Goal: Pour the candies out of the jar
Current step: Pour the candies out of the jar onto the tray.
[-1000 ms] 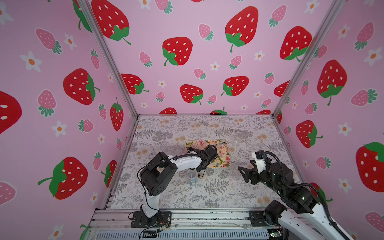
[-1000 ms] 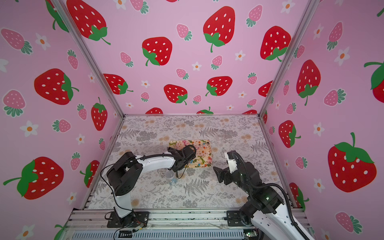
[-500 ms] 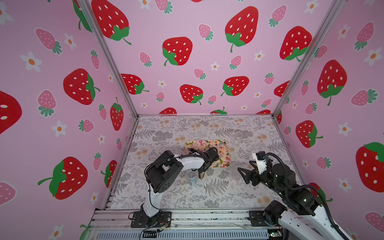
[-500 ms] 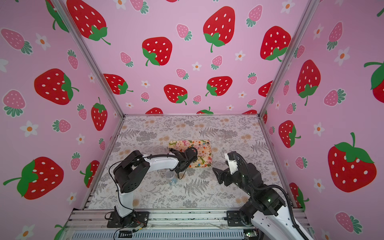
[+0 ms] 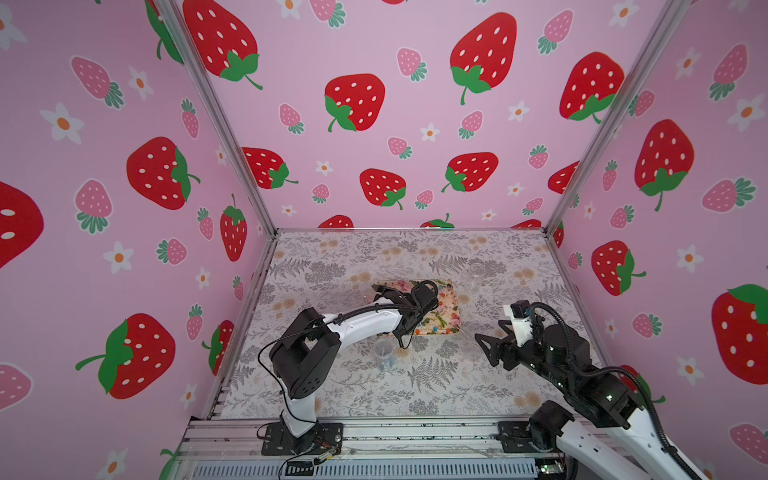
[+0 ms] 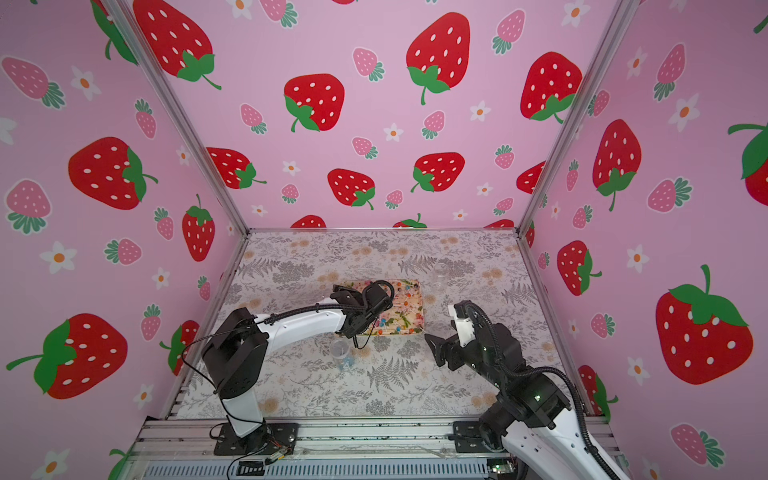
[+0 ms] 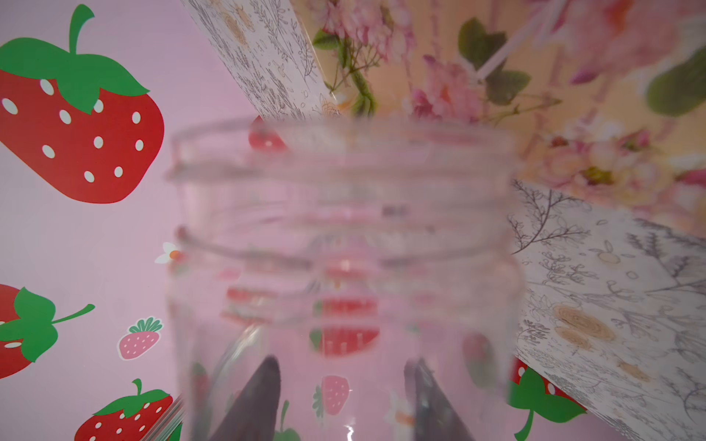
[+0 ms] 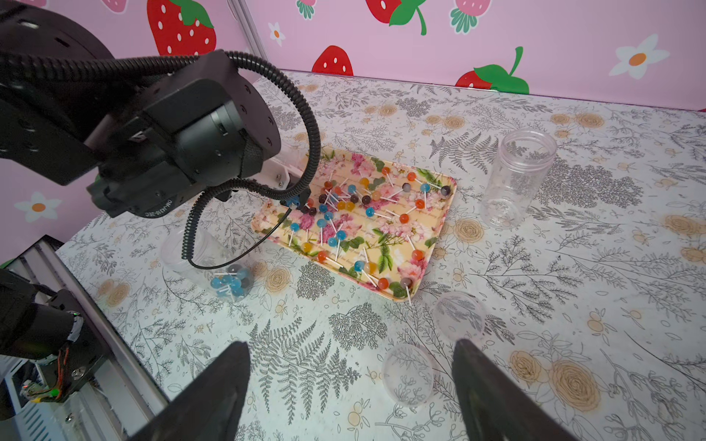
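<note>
Left wrist view: left gripper (image 7: pixel 344 361) clamped on a clear plastic jar with a threaded neck (image 7: pixel 344 229). Both dark fingers (image 7: pixel 263 389) show through its wall. Nothing seen inside the jar. Its mouth points toward a corner of the yellow rectangular tray with pink flower print (image 7: pixel 428 34).

Right wrist view: candies (image 8: pixel 369 212), small lollipops on thin white sticks with round blue, orange, red and dark heads, lie scattered across the tray. A few more, mostly blue, sit at the bottom of a second clear jar (image 8: pixel 198 252) just off the tray's side, under the left arm. A third clear jar (image 8: pixel 514 179), empty and upright, stands beyond the tray's opposite end. Two clear round lids (image 8: pixel 408 376) lie flat on the grey fern-print table cover (image 8: pixel 573 267) near the tray's corner.

Right gripper (image 8: pixel 349 343): jaws wide apart, nothing between them, poised above the table cover close to the lids, well apart from the tray.
</note>
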### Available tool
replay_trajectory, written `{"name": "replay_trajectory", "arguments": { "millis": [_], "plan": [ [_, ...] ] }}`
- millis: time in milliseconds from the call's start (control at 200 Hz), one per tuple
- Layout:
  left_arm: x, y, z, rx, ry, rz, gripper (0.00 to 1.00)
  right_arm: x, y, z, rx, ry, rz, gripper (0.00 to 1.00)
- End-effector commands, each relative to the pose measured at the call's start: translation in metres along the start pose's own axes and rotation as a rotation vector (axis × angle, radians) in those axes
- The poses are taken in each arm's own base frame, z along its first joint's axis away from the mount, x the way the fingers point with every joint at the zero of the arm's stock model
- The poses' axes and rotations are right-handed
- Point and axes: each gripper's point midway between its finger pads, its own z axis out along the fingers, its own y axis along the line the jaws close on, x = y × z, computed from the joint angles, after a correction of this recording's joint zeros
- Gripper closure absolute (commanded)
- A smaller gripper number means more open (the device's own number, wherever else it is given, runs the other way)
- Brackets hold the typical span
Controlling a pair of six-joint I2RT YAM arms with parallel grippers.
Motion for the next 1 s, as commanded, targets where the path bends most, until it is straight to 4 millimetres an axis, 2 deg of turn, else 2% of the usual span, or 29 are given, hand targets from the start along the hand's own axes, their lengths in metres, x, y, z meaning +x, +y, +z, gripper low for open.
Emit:
{"name": "replay_trajectory", "arguments": {
  "millis": [0, 260, 435, 515, 605, 770, 885, 996],
  "plan": [
    [-0.003, -0.015, 0.005, 0.035, 0.010, 0.054, 0.53, -0.013, -0.001, -0.006, 0.011, -0.032, 0.018, 0.15],
    [-0.047, -0.058, 0.023, 0.137, -0.012, 0.111, 0.54, -0.012, -0.002, -0.009, 0.014, -0.035, 0.027, 0.15],
    [-0.062, -0.067, 0.031, 0.168, -0.011, 0.111, 0.54, -0.011, -0.003, -0.012, 0.019, -0.037, 0.032, 0.15],
    [-0.059, -0.059, 0.030, 0.158, -0.007, 0.088, 0.55, -0.012, -0.003, -0.014, 0.023, -0.040, 0.032, 0.15],
    [-0.050, -0.043, 0.023, 0.144, -0.016, 0.033, 0.55, -0.014, -0.003, -0.015, 0.023, -0.041, 0.032, 0.15],
    [-0.025, -0.008, 0.000, 0.123, -0.044, -0.088, 0.54, -0.022, 0.003, -0.013, -0.001, -0.025, 0.028, 0.16],
    [-0.008, 0.005, -0.020, 0.150, -0.086, -0.216, 0.55, -0.038, 0.010, -0.011, -0.033, -0.006, 0.024, 0.17],
    [0.004, 0.009, -0.036, 0.187, -0.136, -0.340, 0.55, -0.062, 0.014, -0.009, -0.067, 0.014, 0.028, 0.17]
  ]
}}
